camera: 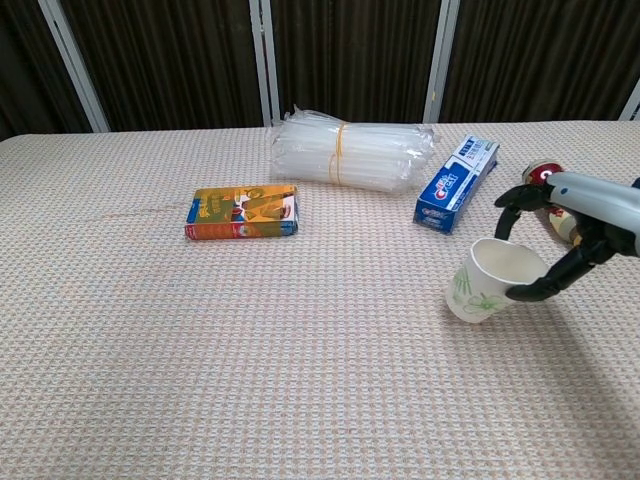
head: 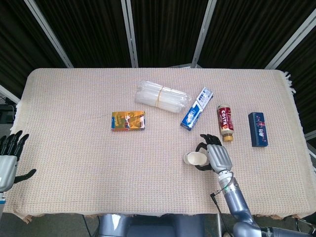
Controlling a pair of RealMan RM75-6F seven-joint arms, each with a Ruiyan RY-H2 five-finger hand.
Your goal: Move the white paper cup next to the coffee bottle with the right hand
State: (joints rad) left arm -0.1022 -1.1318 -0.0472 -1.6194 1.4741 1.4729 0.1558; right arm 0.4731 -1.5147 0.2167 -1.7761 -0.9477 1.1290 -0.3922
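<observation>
My right hand point(head: 216, 157) point(camera: 575, 232) holds the white paper cup point(head: 194, 158) point(camera: 493, 279), which is tilted with its mouth toward the right in the head view. The cup has a green leaf print and hangs just above the cloth. The coffee bottle point(head: 225, 122) point(camera: 548, 190) lies on its side up and to the right of the cup, partly hidden behind my hand in the chest view. My left hand point(head: 8, 159) hangs open off the table's left edge, holding nothing.
A blue toothpaste box point(head: 196, 108) point(camera: 457, 183) lies left of the bottle. A clear plastic bundle point(head: 161, 97) point(camera: 349, 150), an orange box point(head: 128, 120) point(camera: 242, 212) and a dark blue box point(head: 258, 129) also lie on the woven tablecloth point(head: 79, 148).
</observation>
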